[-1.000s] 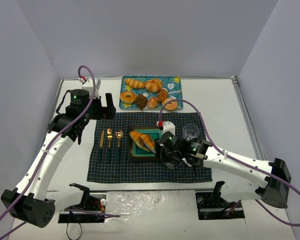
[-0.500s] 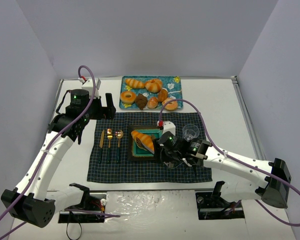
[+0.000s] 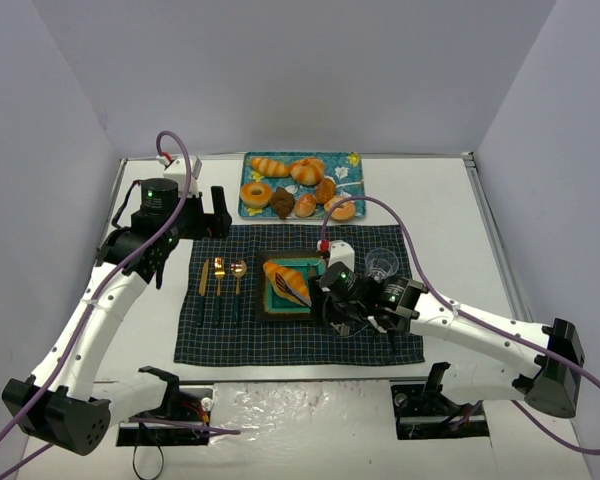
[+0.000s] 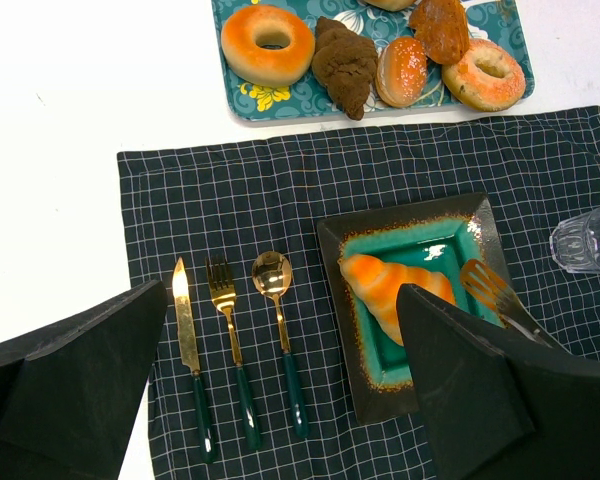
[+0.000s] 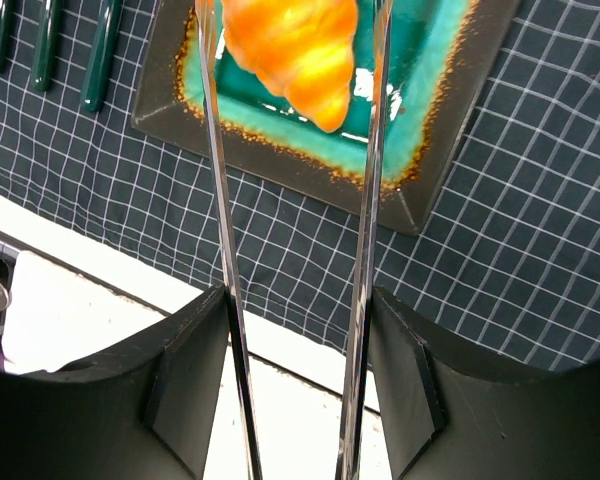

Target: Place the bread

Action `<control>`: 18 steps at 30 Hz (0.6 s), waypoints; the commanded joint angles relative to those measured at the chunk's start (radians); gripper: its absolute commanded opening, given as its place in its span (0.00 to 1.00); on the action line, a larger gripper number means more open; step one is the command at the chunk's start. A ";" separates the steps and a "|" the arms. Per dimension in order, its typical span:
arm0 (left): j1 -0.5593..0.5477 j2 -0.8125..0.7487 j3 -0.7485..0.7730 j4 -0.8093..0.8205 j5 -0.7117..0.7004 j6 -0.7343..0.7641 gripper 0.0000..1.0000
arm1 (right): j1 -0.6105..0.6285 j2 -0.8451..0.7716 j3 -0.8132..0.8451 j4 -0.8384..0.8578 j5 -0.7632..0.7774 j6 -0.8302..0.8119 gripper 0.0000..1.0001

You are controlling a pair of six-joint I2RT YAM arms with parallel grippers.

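The bread [image 4: 385, 290] is golden-orange, paler along its ridges. The plate [image 4: 400, 212] has a dark brown rim, a speckled orange edge and a turquoise centre. The cloth [image 4: 230, 190] is dark navy with a thin white grid. Knife [image 4: 190, 350], fork [image 4: 228, 340] and spoon [image 4: 278, 330] are gold with dark green handles. The tray [image 4: 280, 100] is teal with yellow and white flowers. On it the doughnuts [image 4: 268, 42] are orange and one pastry [image 4: 343, 62] is dark brown. The tongs [image 5: 369, 200] are silver, the glass [image 4: 587, 240] clear, the table [image 4: 70, 100] white, the cables [image 3: 363, 201] purple.
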 commanded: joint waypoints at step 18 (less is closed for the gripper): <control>-0.008 -0.003 0.014 0.067 -0.011 0.009 0.97 | -0.304 0.009 0.302 -0.025 0.120 -0.183 0.53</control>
